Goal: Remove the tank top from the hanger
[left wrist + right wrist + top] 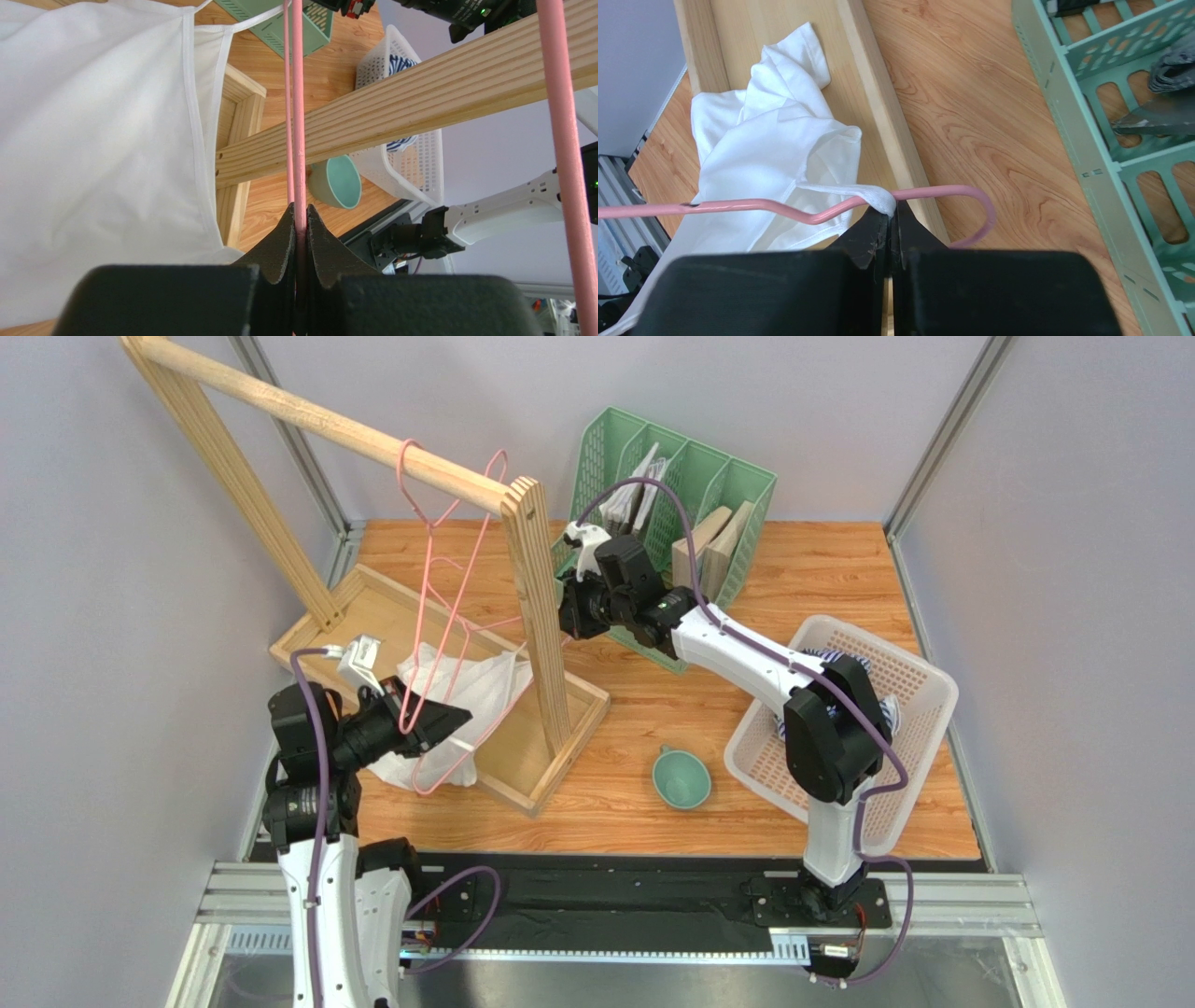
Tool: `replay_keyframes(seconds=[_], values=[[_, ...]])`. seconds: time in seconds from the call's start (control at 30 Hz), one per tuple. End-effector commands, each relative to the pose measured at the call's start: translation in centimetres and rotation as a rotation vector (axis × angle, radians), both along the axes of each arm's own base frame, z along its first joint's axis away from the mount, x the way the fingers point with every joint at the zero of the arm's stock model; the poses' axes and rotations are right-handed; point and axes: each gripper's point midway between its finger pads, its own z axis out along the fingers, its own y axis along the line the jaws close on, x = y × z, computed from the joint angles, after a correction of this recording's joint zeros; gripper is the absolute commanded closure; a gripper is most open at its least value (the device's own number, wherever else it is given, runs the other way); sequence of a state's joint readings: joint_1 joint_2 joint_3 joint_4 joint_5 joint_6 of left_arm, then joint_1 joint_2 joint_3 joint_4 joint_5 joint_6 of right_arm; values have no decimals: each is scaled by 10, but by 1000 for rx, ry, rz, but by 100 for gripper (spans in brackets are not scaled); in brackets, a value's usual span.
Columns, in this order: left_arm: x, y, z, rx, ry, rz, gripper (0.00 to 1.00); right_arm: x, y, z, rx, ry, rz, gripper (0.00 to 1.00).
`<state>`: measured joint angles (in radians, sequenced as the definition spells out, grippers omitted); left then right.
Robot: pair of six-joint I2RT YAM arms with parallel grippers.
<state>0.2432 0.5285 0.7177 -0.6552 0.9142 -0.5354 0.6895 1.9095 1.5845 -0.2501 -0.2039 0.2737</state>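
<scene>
A pink wire hanger (408,469) hangs by its hook from the top bar of a wooden rack (533,602). The white tank top (456,686) droops from it onto the rack's base. My left gripper (425,724) is shut on the hanger's lower rod, which runs up between its jaws in the left wrist view (300,210), with the tank top (91,140) to the left. My right gripper (568,609) is beside the rack's post. In the right wrist view it (892,210) is shut on the tank top's white strap (878,198), right at the hanger's shoulder bend (773,207).
A green file organizer (673,490) stands at the back. A white slotted basket (870,714) holding cloth lies at the right. A teal bowl (682,777) sits on the table to the right of the rack's base. The rack's slanted beam (421,98) crosses close to the left gripper.
</scene>
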Motion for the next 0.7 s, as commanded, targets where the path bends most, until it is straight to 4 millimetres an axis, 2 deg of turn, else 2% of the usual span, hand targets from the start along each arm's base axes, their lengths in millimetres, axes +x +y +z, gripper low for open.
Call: replay_keyframes(seconds=[0.0,0.13,0.27,0.4,0.53,0.67], values=[[-4,3,12,59,-53,6,100,19,-18,49,48,-50,-97,100],[-5,3,11,63,-48,14,100,29,-29,54,47,-33,-134,100],[-8,4,12,76,-53,22,100,38,-39,51,55,1,-161,100],[-12,6,16,100,-67,41,100,44,-47,44,50,42,-193,100],[-14,8,27,111,-96,61,100,42,-51,28,35,85,-211,100],[-13,11,39,123,-117,95,100,36,-47,14,44,139,-198,100]])
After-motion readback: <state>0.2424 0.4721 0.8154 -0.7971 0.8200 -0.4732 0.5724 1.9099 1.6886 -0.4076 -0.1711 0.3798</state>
